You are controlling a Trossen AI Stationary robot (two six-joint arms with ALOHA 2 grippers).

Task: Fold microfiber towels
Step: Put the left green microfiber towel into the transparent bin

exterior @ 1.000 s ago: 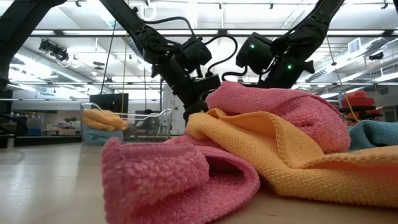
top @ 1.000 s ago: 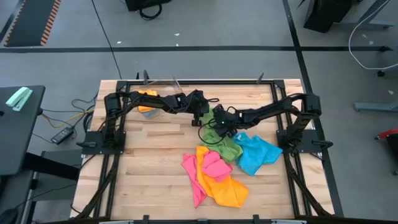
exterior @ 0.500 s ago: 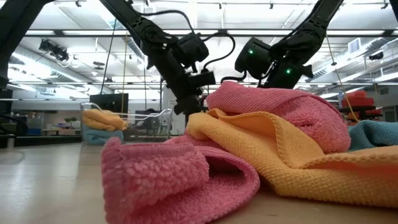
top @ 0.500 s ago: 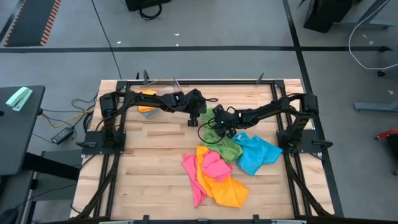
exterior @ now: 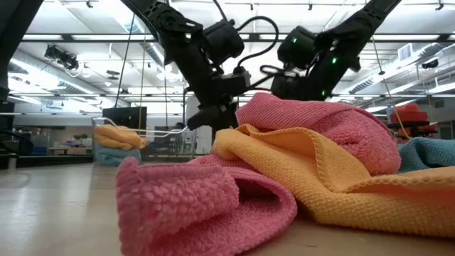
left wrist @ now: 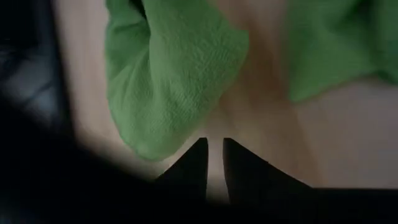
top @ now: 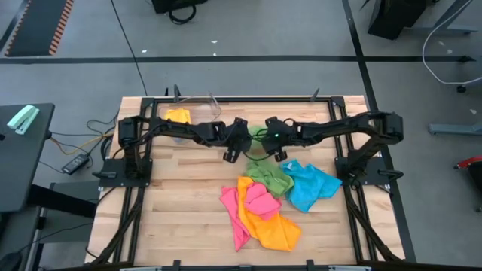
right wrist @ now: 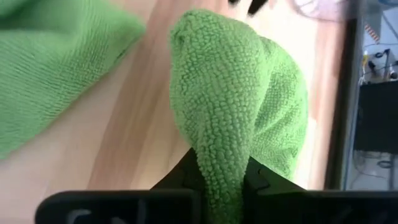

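Observation:
A green microfiber towel [top: 269, 178] lies mid-table, with a second green towel held up off the wood. My right gripper [top: 280, 153] is shut on that second towel. My left gripper [top: 230, 153] stands just left of the towel, its fingers [left wrist: 213, 146] almost together with only a slit of table showing between them. The raised towel's end [left wrist: 155, 124] hangs beside one left finger. Pink [top: 254, 202], orange [top: 273, 228] and blue [top: 312, 186] towels lie heaped nearer the front. My right gripper pinches a bunched fold of the raised green towel [right wrist: 219, 165] between its two fingers, slanting down from the far right. The fold stands up as a ridge running away from the fingers; the rest of the towel [right wrist: 43, 68] hangs from the gripper. My left gripper: I cannot tell whether its finger [left wrist: 186, 165] touches the raised towel's end beside it; nothing shows between its tips.
A clear bin [top: 192, 105] holding an orange towel [top: 178, 116] stands at the far left. The pink [exterior: 213, 206] and orange [exterior: 334, 178] heap fills the low view's foreground. Bare wood lies at the near left [top: 181, 203].
My right gripper has risen and rolled, and one green towel has come up off the table with it. My left gripper has shifted toward the table's left and near edge, risen a little and rolled. The other towels have stayed where they were.

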